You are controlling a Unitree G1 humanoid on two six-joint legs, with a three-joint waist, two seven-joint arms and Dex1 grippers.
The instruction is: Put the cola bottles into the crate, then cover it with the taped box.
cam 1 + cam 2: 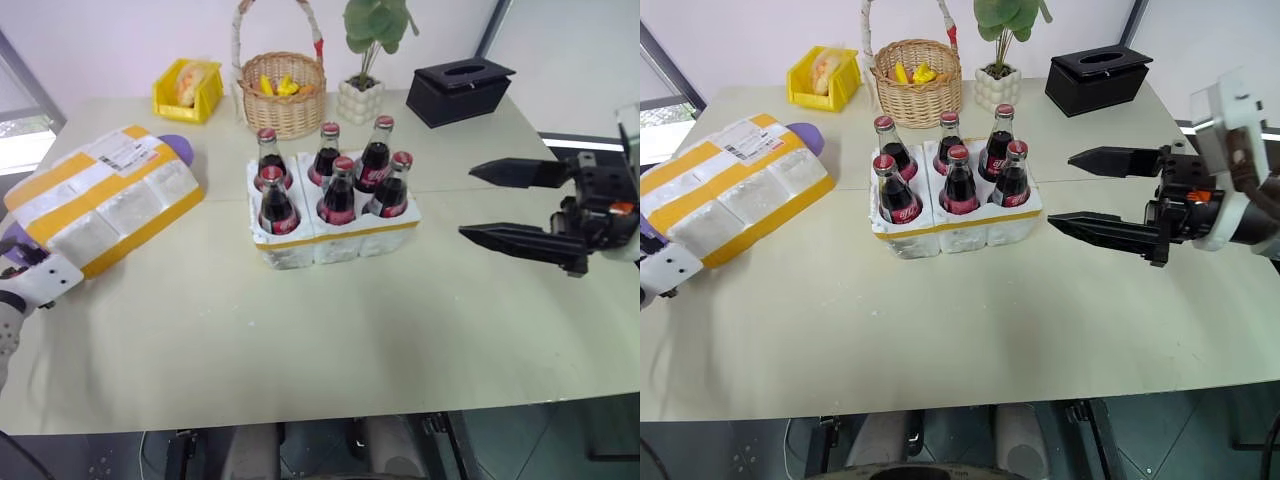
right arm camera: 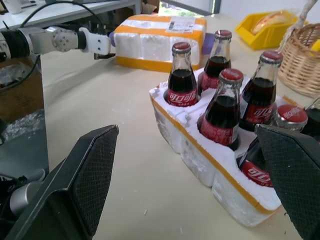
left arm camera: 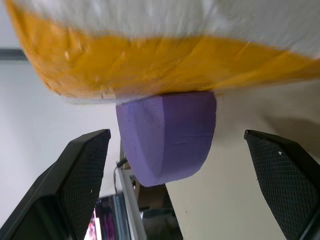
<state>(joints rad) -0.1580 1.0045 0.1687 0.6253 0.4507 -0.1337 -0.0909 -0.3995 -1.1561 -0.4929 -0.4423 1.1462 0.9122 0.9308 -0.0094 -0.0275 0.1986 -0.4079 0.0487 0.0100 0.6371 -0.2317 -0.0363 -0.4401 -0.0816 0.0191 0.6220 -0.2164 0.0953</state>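
6 bottles [image 1: 338, 185] stand upright in the crate [image 1: 333, 235] at mid-table. Left of it, the taped box [image 1: 100, 195] lies tilted, long axis diagonal. Left gripper [image 3: 185, 175] spread wide, empty, at its near end; right gripper [image 1: 1080, 190] wide open, empty, beside the crate.

My right gripper [image 1: 1072, 190] has two long black tapered fingers, textured pads, black body with an orange patch, white wrist housing. My left gripper [image 3: 190, 185] has matching black cross-hatched pads, white jointed wrist, black cable.
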